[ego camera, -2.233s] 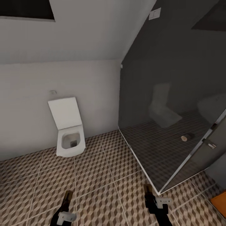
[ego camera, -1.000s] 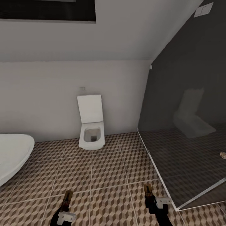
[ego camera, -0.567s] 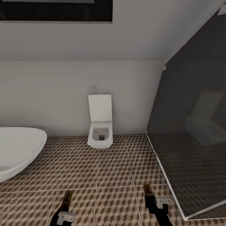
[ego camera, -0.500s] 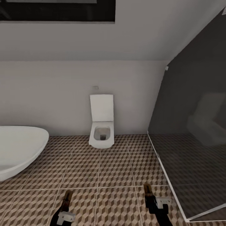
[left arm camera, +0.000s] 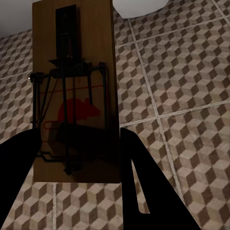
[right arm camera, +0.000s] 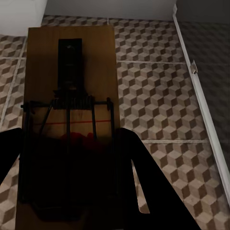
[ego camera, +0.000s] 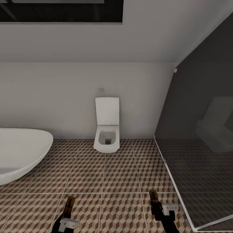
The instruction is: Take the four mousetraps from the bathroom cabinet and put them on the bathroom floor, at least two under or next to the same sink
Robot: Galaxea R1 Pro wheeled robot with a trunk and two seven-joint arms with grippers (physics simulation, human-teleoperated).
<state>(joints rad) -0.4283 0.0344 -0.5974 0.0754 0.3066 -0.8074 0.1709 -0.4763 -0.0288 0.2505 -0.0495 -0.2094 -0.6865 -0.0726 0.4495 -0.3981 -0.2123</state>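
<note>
View swung left since earlier, wrist views show mousetraps (left arm camera: 74,91) (right arm camera: 69,120) held.

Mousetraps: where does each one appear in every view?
Head view: left trap and right trap, both near the bottom edge.
Left wrist view: left trap, close up, in front of the floor.
Right wrist view: right trap, close up, in front of the floor.
Shared landmark: the cube-pattern floor.

Wooden mousetrap (left arm camera: 74,91) with metal wire, matt tiled floor (ego camera: 119,174)
</note>
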